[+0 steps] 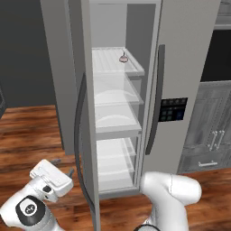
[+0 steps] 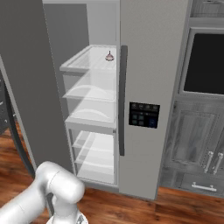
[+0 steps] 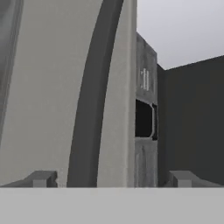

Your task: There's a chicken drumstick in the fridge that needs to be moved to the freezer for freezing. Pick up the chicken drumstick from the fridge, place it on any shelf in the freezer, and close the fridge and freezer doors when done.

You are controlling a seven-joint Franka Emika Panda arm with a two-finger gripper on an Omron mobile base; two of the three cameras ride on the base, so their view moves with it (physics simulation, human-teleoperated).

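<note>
Wood-plank floor (image 1: 27, 126) and dark wall sit behind the tall grey side-by-side unit. Its wider side, the fridge (image 1: 115, 113) w/ white ribbed shelves and clear drawers, stands open. Its tall flat grey fridge door (image 1: 89, 90) is swung out toward you and seen nearly edge-on in the left base view. The narrower freezer door (image 1: 180, 45) w/ the black dispenser panel (image 1: 173, 109) is shut.

Your hand (image 1: 70, 173) is low, near the floor, on the outer face of the open door. In the hand view the two dark finger tips (image 3: 41, 178) stand well apart w/ nothing between them. The door's dark vertical bar handle (image 3: 94, 109) rises up the pic from between them, nearer the left tip.

Where the tiny reddish-brown chicken drumstick lies can't be told from these pics. On the shelves you can make out a small pinkish round item w/ a pointed top (image 1: 122, 57), at the back right of the top ribbed shelf (image 1: 108, 61), and whether that's your target isn't clear.

Key relation, as I judge it: the door leaf is between your hand and the shelves. The fridge interior is up and to the right of the hand, so you'd need to come round the door's free edge and lift a lot before any reach inside. Single arm, so no choice of side.
</note>
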